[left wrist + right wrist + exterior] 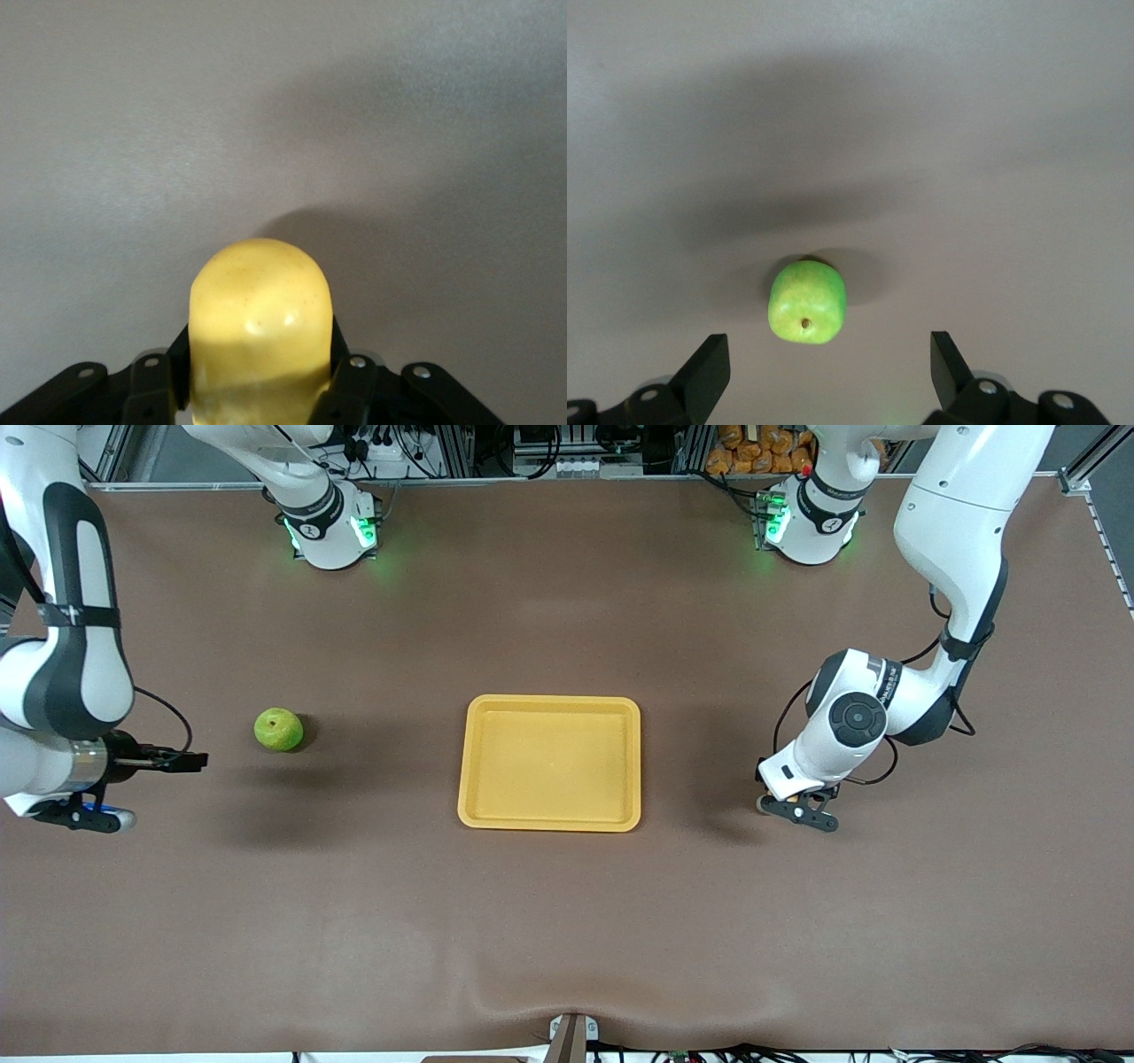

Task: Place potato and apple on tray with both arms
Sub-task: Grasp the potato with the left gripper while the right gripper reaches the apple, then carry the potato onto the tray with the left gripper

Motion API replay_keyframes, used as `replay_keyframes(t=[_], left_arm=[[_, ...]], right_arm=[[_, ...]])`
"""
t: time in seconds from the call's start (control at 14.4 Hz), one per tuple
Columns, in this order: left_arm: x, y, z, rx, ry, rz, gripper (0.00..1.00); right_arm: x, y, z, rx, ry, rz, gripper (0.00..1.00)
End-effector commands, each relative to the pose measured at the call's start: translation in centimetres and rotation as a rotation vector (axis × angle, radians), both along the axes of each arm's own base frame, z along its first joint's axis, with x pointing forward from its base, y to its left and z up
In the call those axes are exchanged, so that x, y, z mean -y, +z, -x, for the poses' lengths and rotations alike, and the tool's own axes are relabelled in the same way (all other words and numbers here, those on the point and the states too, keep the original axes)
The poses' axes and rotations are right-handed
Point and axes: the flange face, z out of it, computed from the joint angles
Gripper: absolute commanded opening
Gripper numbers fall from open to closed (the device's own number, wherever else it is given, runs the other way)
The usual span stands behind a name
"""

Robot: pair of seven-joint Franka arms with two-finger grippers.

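watching for slips | left gripper [257, 390] pinching potato [260, 328] at frame's right, could squirt out | right gripper [828, 367] spread wide, empty, apple [278, 729] mid-left may roll | tray [550, 819] centre, bare

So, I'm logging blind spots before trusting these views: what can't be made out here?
- Potato: in the front view, almost wholly hidden under the left pincer; in the left wrist view its base is cut off by the edge.
- Right arm: upper links run off the front view's edge.
- Apple: its underside, resting on the table, is unseen.
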Motion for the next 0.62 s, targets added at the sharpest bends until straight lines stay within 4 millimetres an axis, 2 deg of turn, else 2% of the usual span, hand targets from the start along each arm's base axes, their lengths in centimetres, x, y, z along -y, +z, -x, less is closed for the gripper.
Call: replay_keyframes(t=[0.0,0.21,0.35,0.56], left_arm=[[0.4,3.5,-1.2,-0.039,0.037,-0.052,0.00],[1.7,7.9,-2.8,-0.119,0.050,-0.113,0.00],[1.9,10.7,-3.6,-0.164,0.075,-0.134,0.00],[3.3,13.1,-3.3,-0.197,0.095,-0.093,0.00]], right_arm=[[-0.2,-2.5,1.4,0.002,-0.052,-0.040,1.00],[-0.4,-4.7,2.3,0.002,-0.065,-0.048,1.00],[-0.6,-6.0,3.0,-0.013,-0.071,-0.050,1.00],[-1.7,-7.0,3.8,-0.041,-0.159,-0.017,1.00]])
